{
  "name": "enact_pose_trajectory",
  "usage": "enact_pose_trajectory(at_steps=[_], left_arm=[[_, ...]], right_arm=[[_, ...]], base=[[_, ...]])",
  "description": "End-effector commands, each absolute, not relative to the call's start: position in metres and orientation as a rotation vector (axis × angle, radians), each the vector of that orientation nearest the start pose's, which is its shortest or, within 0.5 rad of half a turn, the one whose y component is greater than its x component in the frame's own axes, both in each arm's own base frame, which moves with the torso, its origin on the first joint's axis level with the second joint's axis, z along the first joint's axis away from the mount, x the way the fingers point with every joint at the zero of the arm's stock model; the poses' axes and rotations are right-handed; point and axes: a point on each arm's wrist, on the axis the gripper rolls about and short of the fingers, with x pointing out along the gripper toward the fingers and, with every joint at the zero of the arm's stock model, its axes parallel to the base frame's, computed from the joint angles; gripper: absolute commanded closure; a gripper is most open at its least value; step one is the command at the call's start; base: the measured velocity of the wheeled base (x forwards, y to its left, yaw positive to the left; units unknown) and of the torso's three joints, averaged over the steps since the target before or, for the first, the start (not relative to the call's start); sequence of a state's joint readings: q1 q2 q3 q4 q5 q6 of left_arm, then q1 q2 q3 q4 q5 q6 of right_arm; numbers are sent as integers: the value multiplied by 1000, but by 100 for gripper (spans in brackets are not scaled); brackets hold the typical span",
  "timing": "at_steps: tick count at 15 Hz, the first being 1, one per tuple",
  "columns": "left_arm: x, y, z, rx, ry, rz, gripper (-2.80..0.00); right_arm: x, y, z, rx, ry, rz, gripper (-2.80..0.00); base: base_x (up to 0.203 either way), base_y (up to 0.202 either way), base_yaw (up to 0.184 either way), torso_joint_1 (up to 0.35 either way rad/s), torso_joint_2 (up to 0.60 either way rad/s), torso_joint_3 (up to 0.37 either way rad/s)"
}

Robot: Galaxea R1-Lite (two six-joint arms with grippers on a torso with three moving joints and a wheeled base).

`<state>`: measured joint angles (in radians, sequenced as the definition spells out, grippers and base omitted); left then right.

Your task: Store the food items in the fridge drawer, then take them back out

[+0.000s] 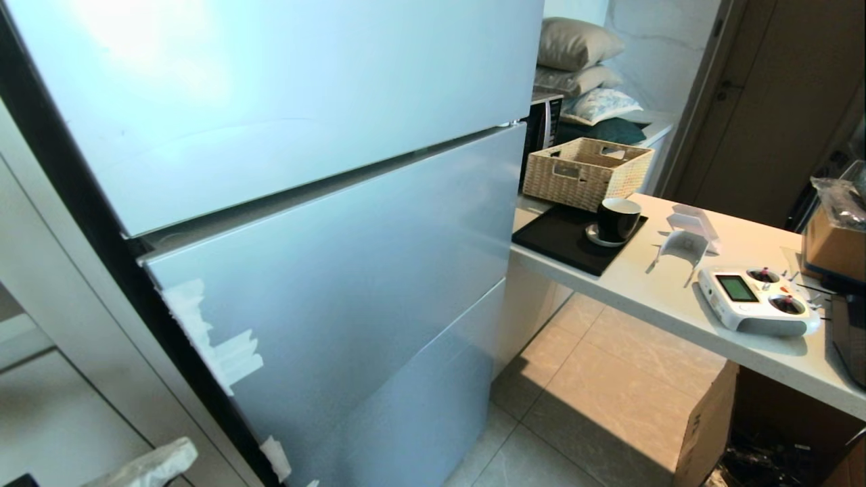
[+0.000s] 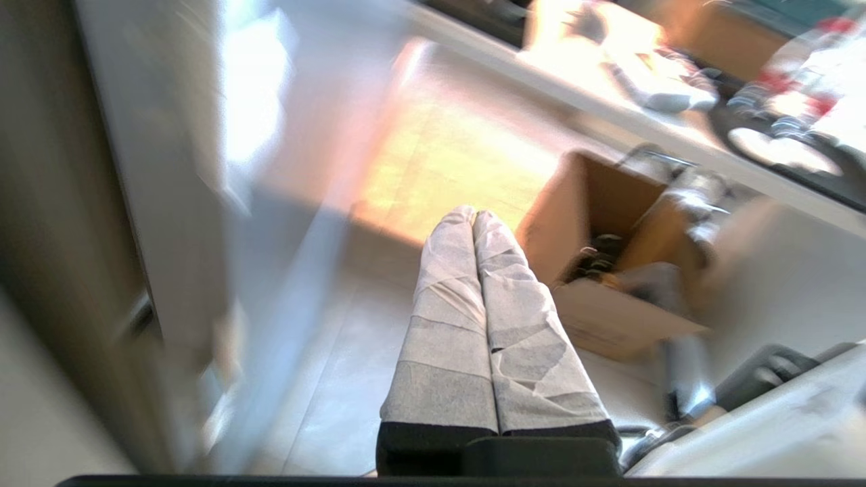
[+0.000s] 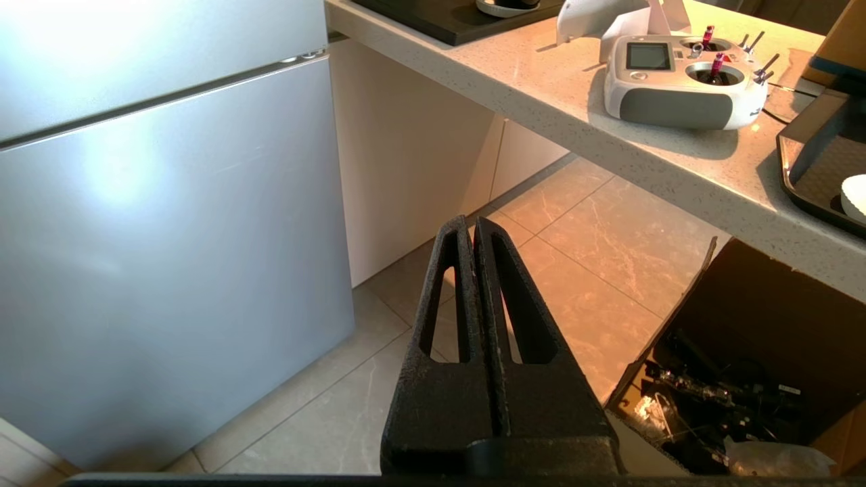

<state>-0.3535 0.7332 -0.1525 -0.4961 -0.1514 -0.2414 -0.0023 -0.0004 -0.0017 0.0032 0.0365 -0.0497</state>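
No food items show in any view, and the fridge drawer is out of view behind the silver-blue fridge fronts, the middle one slightly open. My left gripper, its fingers wrapped in white tape, is shut on nothing. It hangs low beside the fridge over the floor, and its tip shows at the bottom left of the head view. My right gripper, black, is shut and empty, hanging over the tiled floor to the right of the fridge.
A white counter juts out right of the fridge, carrying a wicker basket, a black cup on a black tray and a remote controller. An open cardboard box stands under it. Tiled floor lies between.
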Motion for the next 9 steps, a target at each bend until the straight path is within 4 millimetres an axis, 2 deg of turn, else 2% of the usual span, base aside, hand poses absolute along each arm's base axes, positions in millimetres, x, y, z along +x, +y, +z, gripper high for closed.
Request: enact_pose_trajectory(at_steps=[1, 5, 9], left_arm=[[56, -20, 172, -228, 106, -331, 0], [82, -22, 190, -218, 116, -97, 0], [108, -24, 195, -223, 132, -31, 0]], right_arm=[[-23, 1, 76, -51, 1, 34, 0], [-23, 1, 76, -51, 1, 34, 0], [-23, 1, 76, -51, 1, 34, 0]], base=[[0, 0, 0, 0, 0, 0], [0, 0, 0, 0, 0, 0], [0, 0, 0, 0, 0, 0]])
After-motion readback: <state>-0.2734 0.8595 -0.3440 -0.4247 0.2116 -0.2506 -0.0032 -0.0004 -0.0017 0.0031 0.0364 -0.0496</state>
